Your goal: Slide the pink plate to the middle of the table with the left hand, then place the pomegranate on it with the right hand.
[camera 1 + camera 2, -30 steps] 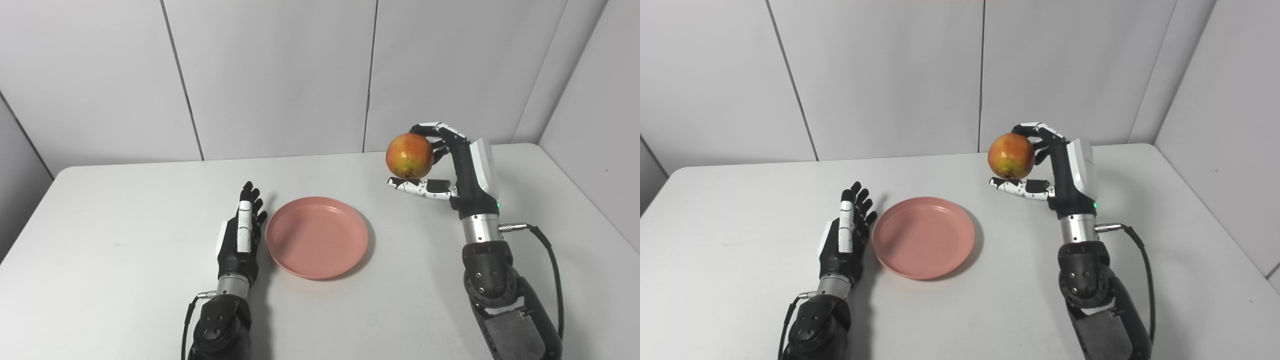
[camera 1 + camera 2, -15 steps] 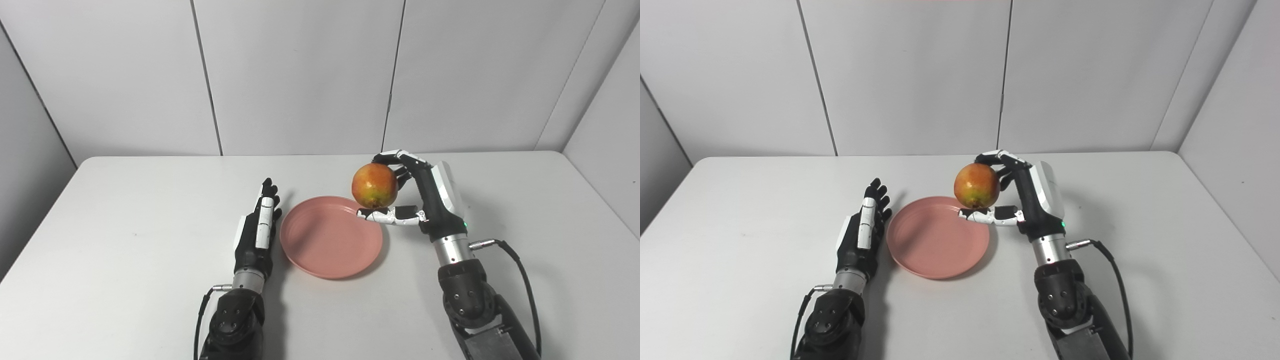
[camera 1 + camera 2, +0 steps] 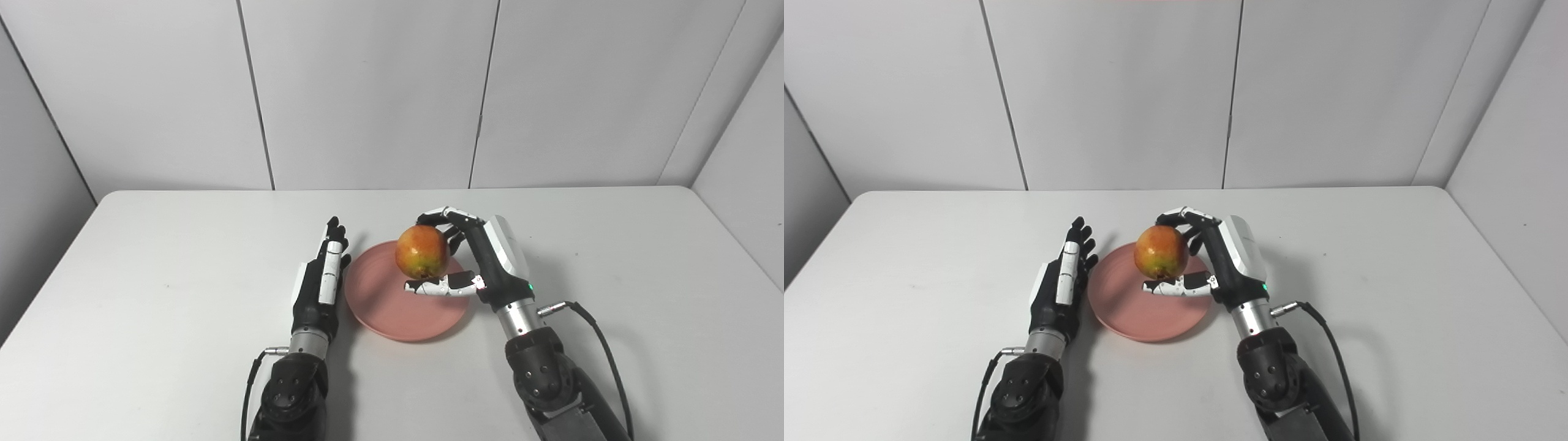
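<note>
Head cameras look down; same table (image 3: 153, 275).

White table (image 3: 153, 294) with rounded corners against pale grey panelled walls (image 3: 367, 92), evenly lit.

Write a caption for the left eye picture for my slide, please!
Right hand holds the pomegranate over the pink plate; left hand beside it.

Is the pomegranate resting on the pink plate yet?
Not clearly: the right hand is shut on the pomegranate, holding it over the pink plate. Contact underneath cannot be told.
</note>
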Controlling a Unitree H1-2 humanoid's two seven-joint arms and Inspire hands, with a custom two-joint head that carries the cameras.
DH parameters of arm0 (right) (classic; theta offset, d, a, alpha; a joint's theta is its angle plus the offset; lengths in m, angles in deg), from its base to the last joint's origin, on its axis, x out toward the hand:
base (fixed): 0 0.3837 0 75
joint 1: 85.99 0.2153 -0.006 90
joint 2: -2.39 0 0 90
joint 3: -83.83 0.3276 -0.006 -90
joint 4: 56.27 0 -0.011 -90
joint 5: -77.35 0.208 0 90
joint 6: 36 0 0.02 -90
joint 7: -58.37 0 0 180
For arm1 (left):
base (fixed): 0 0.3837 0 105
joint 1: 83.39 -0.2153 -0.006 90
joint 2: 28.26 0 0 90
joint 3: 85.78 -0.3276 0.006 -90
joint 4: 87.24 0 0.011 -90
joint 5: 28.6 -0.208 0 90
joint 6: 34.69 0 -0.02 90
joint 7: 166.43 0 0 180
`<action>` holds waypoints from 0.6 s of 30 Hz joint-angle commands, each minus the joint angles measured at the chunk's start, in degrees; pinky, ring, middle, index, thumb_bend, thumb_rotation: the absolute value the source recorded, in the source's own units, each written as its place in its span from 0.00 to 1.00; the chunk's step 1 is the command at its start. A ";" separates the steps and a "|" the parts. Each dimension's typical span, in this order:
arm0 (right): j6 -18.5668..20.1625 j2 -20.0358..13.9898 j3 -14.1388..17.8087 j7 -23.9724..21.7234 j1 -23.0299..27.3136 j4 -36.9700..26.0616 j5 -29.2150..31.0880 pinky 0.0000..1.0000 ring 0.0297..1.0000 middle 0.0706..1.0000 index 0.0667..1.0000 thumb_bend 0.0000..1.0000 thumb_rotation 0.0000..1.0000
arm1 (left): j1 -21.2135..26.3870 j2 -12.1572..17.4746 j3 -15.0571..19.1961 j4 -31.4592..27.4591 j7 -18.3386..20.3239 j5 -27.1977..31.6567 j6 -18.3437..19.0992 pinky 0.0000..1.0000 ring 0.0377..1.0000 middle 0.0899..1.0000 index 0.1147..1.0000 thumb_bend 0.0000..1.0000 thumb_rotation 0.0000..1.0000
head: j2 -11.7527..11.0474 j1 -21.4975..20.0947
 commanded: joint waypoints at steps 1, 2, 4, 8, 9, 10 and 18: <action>-0.94 -0.32 -0.12 -0.89 4.07 -0.58 -0.45 0.36 0.42 0.41 0.49 0.52 0.00 | 2.60 -0.65 -0.28 -1.72 -0.11 -0.28 -2.54 0.98 1.00 1.00 1.00 0.66 1.00 | 0.09 -0.10; -0.61 -0.43 -0.32 -1.24 4.41 -0.21 -0.90 0.36 0.42 0.41 0.50 0.52 0.00 | 2.61 -0.67 -0.26 -1.70 -0.09 -0.22 -2.61 0.98 1.00 1.00 1.00 0.66 1.00 | 0.09 -0.09; -0.85 -0.68 -0.67 -1.63 5.06 0.88 -1.63 0.36 0.42 0.41 0.49 0.52 0.00 | 2.68 -0.69 -0.33 -1.67 -0.26 -0.50 -2.70 0.98 1.00 1.00 1.00 0.66 1.00 | 0.12 0.02; -1.32 -1.08 -1.26 -1.94 5.80 2.64 -2.81 0.35 0.40 0.41 0.50 0.52 0.00 | 2.82 -0.75 -0.40 -1.46 -0.54 -0.83 -2.89 0.97 0.99 1.00 1.00 0.66 1.00 | 0.03 0.05; -1.42 -1.14 -1.39 -1.84 5.98 3.21 -3.08 0.34 0.40 0.41 0.50 0.52 0.00 | 2.82 -0.75 -0.45 -1.45 -0.66 -1.00 -2.89 0.97 0.99 1.00 0.99 0.66 1.00 | -0.01 0.07; -1.62 -1.25 -1.62 -1.64 6.18 3.82 -3.54 0.34 0.40 0.40 0.50 0.52 0.00 | 2.82 -0.72 -0.52 -1.37 -0.72 -1.13 -2.99 0.97 0.99 1.00 0.99 0.66 1.00 | 0.00 0.07; -1.22 -2.09 -3.10 -2.25 7.41 6.54 -5.73 0.33 0.39 0.40 0.49 0.52 0.00 | 2.93 -0.63 -0.49 -1.32 -0.13 -0.92 -2.89 0.98 0.99 1.00 1.00 0.66 1.00 | -0.07 -0.17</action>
